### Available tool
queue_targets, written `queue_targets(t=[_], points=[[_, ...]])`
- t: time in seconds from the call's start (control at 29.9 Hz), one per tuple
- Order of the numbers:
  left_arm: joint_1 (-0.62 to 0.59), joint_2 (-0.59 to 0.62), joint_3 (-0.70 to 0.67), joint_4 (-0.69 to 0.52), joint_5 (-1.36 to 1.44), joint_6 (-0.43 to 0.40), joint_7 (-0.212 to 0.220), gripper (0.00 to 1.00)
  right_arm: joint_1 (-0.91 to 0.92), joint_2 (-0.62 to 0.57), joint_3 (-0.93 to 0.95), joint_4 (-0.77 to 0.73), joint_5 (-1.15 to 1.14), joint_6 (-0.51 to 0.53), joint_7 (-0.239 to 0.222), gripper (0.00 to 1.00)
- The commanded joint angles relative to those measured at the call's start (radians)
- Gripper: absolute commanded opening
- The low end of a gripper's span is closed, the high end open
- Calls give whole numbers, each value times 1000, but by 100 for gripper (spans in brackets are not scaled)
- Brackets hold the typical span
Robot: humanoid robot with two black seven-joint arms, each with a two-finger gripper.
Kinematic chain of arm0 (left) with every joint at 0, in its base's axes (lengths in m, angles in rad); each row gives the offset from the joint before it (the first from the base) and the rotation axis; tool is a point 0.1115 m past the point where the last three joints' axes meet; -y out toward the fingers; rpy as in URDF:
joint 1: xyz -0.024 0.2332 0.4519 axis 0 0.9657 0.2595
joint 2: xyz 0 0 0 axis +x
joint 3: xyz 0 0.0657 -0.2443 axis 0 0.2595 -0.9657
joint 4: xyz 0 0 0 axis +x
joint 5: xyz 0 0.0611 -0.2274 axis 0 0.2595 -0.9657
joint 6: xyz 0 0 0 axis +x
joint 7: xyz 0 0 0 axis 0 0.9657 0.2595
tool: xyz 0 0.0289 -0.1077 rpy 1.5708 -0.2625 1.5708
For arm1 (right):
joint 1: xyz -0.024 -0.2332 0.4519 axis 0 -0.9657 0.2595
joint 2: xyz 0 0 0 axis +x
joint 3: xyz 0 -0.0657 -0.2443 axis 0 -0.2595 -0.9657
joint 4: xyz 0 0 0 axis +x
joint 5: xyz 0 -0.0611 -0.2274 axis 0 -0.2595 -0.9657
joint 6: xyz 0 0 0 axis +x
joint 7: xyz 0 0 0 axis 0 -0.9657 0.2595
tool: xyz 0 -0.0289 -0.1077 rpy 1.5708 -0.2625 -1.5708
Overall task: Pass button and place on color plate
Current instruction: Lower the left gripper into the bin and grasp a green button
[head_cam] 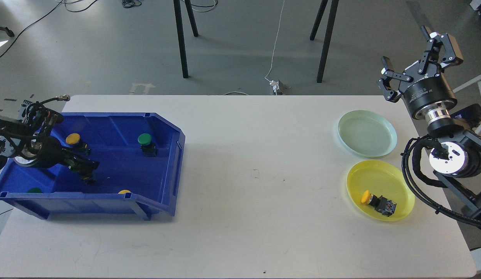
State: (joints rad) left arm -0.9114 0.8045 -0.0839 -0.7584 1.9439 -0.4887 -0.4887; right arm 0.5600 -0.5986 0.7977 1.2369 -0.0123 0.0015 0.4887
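One yellow button (378,201) lies on your yellow plate (403,193); right gripper (416,54) gapes wide, left gripper (85,170), in the blue bin (162,162), is unclear.

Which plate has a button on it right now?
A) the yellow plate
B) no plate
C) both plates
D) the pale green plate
A: one yellow-capped push button with a black body lies on its side in the round yellow plastic plate, while the round pale green plastic plate beside it holds nothing.
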Motion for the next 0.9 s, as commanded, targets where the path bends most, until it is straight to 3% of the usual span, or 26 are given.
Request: queue_targets(t=[0.0,0.5,0.87], points=[[2,-8,32,17,-2,0,0,97,0,-1,0,1,0,0,0,97],[2,-54,61,85,-6,0,0,93,-14,-1,0,1,0,2,0,97],[2,-64,61,93,-6,0,0,76,-17,0,-2,1,-1,2,0,97]])
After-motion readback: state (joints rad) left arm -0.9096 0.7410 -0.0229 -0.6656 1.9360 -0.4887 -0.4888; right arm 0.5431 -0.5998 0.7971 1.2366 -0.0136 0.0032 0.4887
